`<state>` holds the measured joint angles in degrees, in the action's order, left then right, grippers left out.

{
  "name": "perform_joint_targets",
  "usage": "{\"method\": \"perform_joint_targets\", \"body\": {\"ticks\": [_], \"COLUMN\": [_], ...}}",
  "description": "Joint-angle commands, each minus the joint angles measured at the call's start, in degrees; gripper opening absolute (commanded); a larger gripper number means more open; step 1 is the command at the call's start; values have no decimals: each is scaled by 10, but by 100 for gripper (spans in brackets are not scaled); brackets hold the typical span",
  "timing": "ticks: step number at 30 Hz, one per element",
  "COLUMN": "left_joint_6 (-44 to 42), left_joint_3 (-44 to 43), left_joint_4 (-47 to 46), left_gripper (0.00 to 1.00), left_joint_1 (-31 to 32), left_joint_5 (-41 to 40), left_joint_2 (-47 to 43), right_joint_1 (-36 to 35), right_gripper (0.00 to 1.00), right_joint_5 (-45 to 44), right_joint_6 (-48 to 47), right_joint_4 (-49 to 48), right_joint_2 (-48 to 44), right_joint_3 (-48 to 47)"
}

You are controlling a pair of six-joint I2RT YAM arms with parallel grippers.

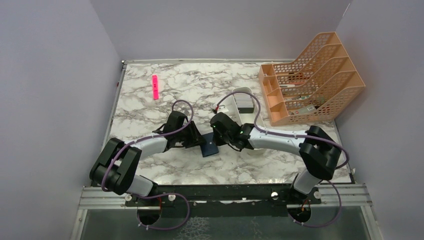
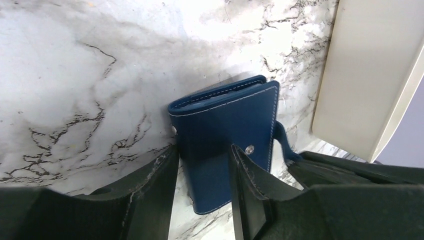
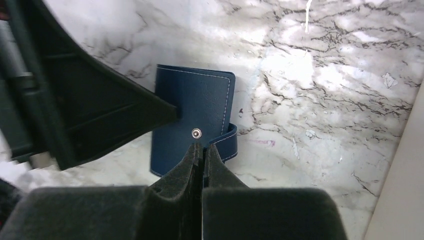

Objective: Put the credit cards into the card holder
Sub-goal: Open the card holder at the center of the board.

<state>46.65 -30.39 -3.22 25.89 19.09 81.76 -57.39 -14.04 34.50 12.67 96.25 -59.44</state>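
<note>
The card holder [image 1: 210, 148], a navy-blue wallet with a pale snap [image 3: 196, 132], lies closed on the marble table between my two grippers. My left gripper [image 2: 204, 149] is open. One finger sits at the wallet's left edge and the other finger [image 2: 247, 175] rests on its face by the snap. My right gripper [image 3: 201, 146] is shut, tips just below the snap, pinching the wallet's strap [image 3: 228, 142], which loops up from the right edge. The credit cards [image 1: 245, 105] show as a dark stack inside the white tray [image 1: 234, 100], beyond the right gripper.
The white tray's outer wall [image 2: 370, 75] stands close to the right of the wallet. An orange mesh file rack [image 1: 310, 82] fills the back right corner. A pink marker [image 1: 155, 86] lies at the back left. Purple walls enclose the table.
</note>
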Motion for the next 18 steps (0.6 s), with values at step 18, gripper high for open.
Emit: {"method": "perform_joint_targets", "body": {"ticks": [18], "left_joint_6": [-36], "left_joint_3": [-20], "left_joint_4": [98], "left_gripper": [68], "left_joint_1": [-1], "left_joint_5": [25], "left_joint_2": [-135], "right_joint_1": [-1], "right_gripper": [1], "right_joint_5": [36], "right_joint_6": [80], "right_joint_4": [-69], "right_joint_2": [-131], "right_joint_3": [55]}}
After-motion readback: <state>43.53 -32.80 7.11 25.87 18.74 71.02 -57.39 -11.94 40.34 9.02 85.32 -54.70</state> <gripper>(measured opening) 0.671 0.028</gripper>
